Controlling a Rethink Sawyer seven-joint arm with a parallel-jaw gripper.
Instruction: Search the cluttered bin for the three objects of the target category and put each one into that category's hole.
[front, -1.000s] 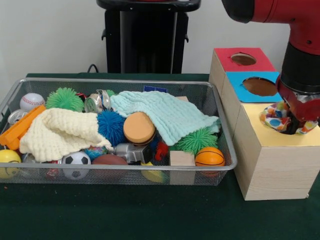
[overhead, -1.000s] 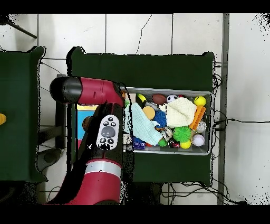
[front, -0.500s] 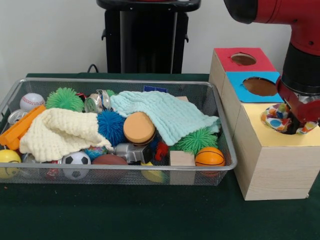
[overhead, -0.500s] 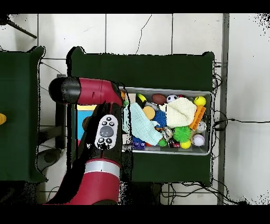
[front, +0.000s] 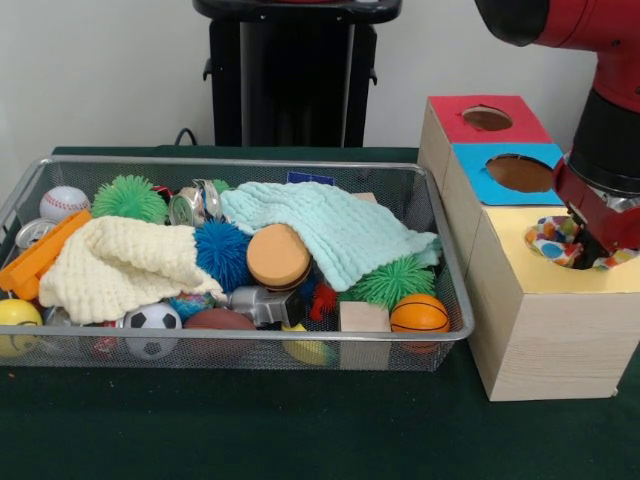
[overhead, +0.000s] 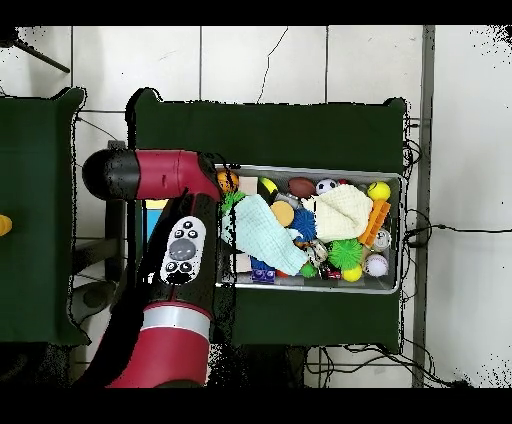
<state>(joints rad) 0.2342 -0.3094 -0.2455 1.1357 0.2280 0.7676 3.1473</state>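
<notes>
The gripper (front: 590, 240), its grip state unclear, sits directly over the spotted cloth (front: 550, 240) in the yellow box's hole (front: 565, 245).

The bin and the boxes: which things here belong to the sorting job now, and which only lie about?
In the job: spotted cloth in the yellow box's hole; the tool above it; mint cloth; cream cloth.

Lying about: balls such as basketball, soccer ball, baseball; wooden block.

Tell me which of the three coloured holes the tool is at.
The yellow-topped hole, nearest the camera. The tool sits over it with a spotted cloth sinking in; the blue hole and red hole stand open.
</notes>
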